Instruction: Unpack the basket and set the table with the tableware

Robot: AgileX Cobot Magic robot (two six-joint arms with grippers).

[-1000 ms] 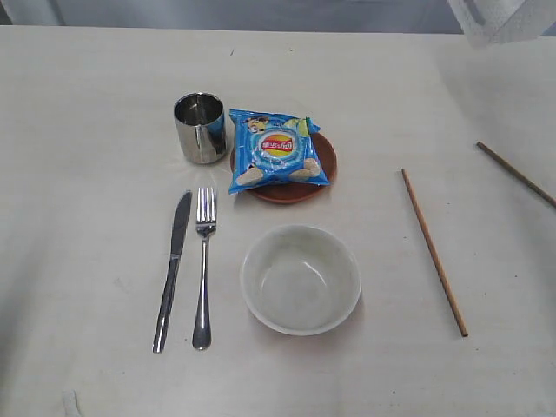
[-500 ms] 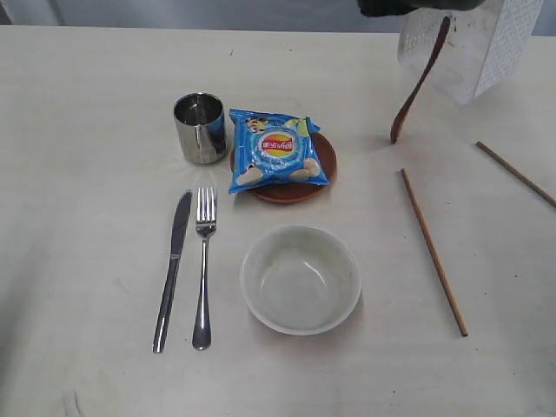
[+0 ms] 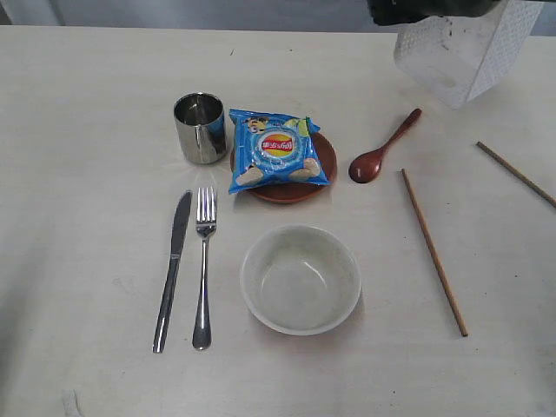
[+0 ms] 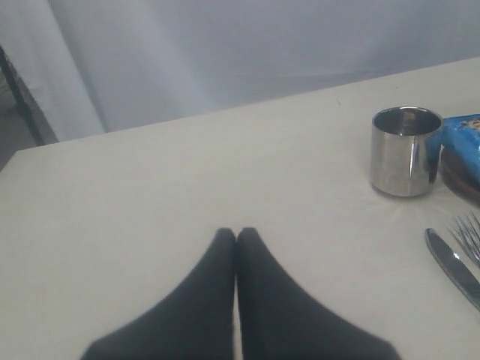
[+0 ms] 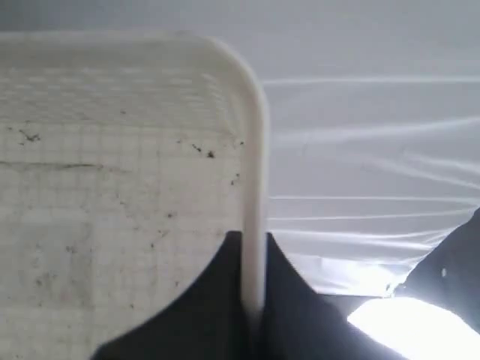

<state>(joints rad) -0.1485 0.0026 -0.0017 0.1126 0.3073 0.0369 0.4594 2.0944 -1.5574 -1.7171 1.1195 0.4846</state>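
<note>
White round bowl (image 3: 300, 278) sits nearest on the pale cream tabletop (image 3: 87, 174); beyond, the brown wooden spoon (image 3: 382, 149) lies askew. Farthest, the white perforated plastic basket (image 3: 460, 52) hangs tipped in the air, the right gripper (image 5: 253, 251) clamped on its rim; carry it clear of the setting, I judge. The left gripper (image 4: 236, 236) hovers low, pressed together, empty.

A plain grey backdrop (image 3: 217, 13) runs along the frame's top edge, behind the wide pale cream tabletop (image 3: 78, 104). Light falls soft, even.
</note>
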